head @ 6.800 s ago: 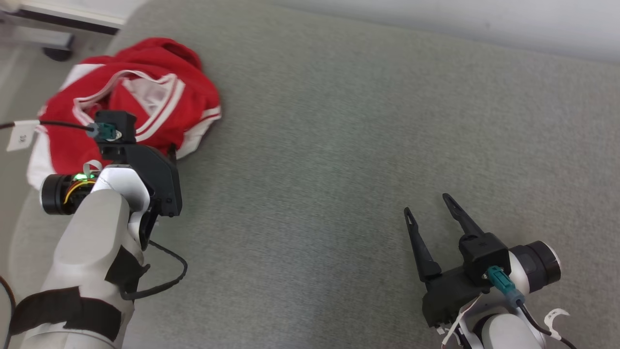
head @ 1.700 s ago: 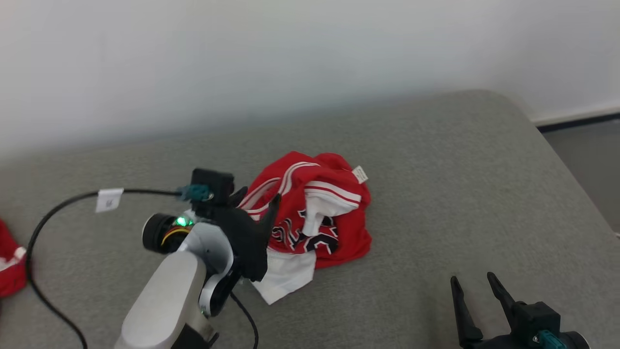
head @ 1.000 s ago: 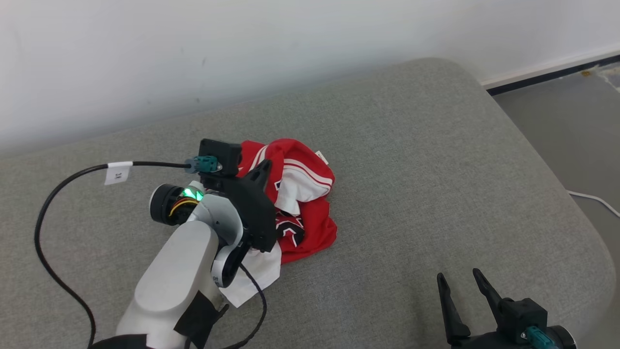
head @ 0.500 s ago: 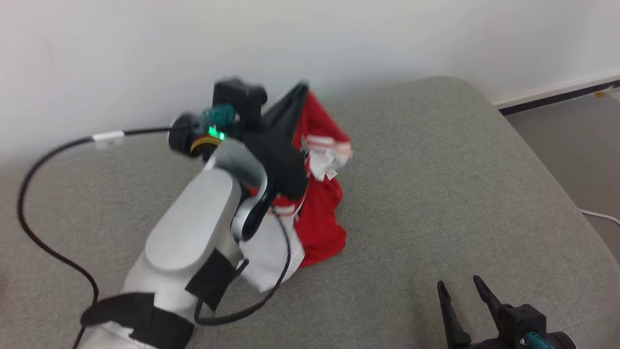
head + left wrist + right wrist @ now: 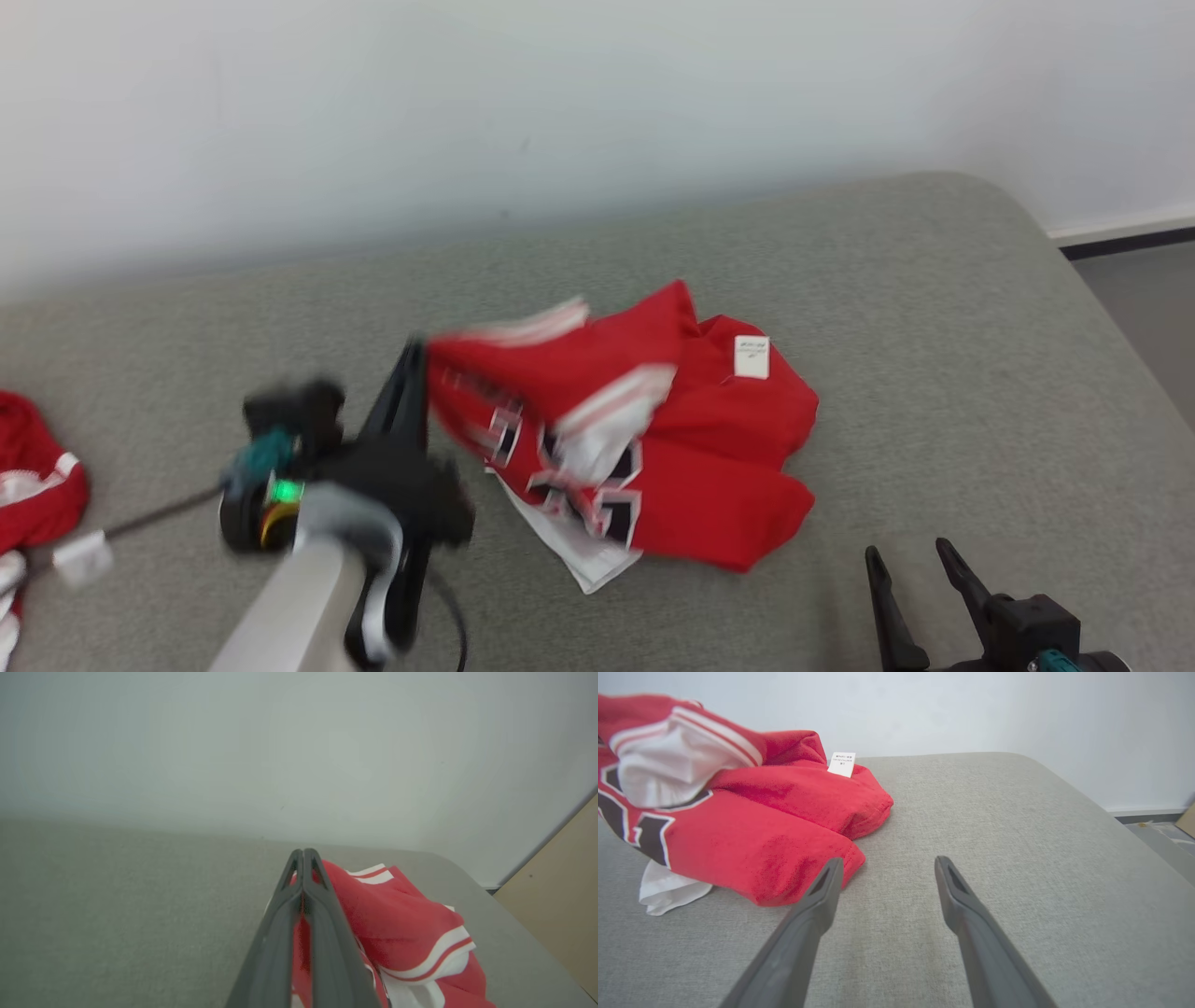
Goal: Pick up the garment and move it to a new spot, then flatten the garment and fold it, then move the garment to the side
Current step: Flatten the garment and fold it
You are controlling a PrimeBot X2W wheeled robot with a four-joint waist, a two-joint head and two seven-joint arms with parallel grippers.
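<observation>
Left gripper [image 5: 303, 853]: fingers pressed together, clamped on an edge of the red garment [image 5: 709, 448]. In left wrist view, red cloth shows in the slit between the two fingers and spills out to their right. The pinched edge is lifted off the grey cushion [image 5: 934, 308], with cloth running from the fingertips down to the rest of the garment. The rest lies crumpled on the cushion, about mid-way across. Right gripper [image 5: 907, 551]: fingers spread wide, nothing between them, near the garment's closest red fold but apart from it

Hard to read: in head view the left gripper, its wrist and the lifted part of the garment are smeared by blur, and the black and white print can't be read. White label [image 5: 752, 357] sits on the red cloth, text too small. A white layer [image 5: 583, 565] pokes out under the near edge. The right arm is cut off by the bottom edge, showing just fingers and black mount. Second red and white cloth [image 5: 33, 476] is cut by the left edge. Cable tag [image 5: 82, 558] is blurred

Pose: pale left forearm comes up from bottom left, fingers pointing up and a bit right toward the wall [image 5: 597, 112]. Right gripper sits low at lower right, fingers pointing up the view, close over the cushion
</observation>
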